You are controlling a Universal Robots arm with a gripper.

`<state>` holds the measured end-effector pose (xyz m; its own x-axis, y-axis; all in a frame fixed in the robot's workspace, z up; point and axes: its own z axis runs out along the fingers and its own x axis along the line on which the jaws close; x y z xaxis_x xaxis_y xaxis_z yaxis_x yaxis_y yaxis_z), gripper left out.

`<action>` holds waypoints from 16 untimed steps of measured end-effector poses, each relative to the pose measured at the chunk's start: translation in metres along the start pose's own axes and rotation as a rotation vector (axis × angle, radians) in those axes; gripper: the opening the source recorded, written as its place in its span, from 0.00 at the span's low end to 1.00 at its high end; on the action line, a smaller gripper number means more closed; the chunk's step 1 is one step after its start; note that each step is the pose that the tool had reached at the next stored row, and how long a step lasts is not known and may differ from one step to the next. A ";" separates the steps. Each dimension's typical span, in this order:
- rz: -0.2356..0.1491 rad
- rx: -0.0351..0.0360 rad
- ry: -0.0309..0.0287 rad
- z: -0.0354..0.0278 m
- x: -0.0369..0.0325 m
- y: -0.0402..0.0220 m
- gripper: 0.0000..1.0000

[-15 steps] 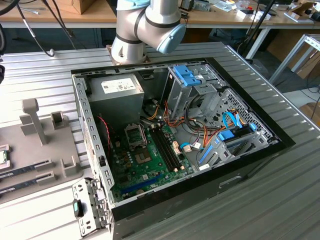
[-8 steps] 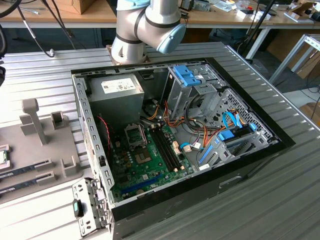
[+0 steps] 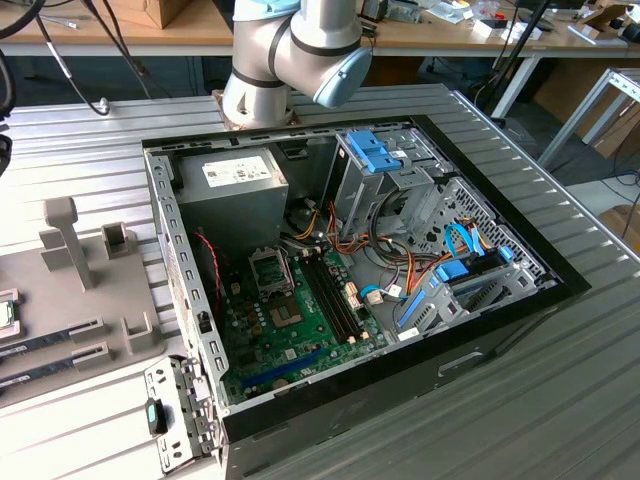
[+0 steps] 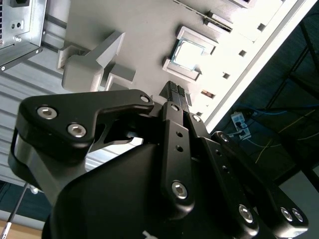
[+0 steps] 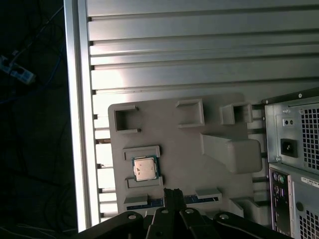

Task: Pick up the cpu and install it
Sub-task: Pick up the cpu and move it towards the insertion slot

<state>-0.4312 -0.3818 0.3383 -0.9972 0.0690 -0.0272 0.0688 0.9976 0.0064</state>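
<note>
Cpu is sitting in a grey holder, just beyond the gripper, untouched. Its fingers are pressing together, empty. Pick-up approach is likely underway; grasping calls for spreading them first.

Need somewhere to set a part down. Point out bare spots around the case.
Free: ribbed table at the exterior view's right of the case; grey plate between the cpu and the raised block. Crowded: inside the case.
</note>
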 end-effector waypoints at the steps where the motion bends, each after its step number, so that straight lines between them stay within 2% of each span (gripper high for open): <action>1: 0.000 0.0000 0.0000 0.0002 0.0000 0.0000 0.11; 16: 0.000 0.0000 0.0000 0.0039 0.0001 0.0000 0.11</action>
<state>-0.4312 -0.3818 0.3344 -0.9972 0.0690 -0.0272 0.0689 0.9976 0.0063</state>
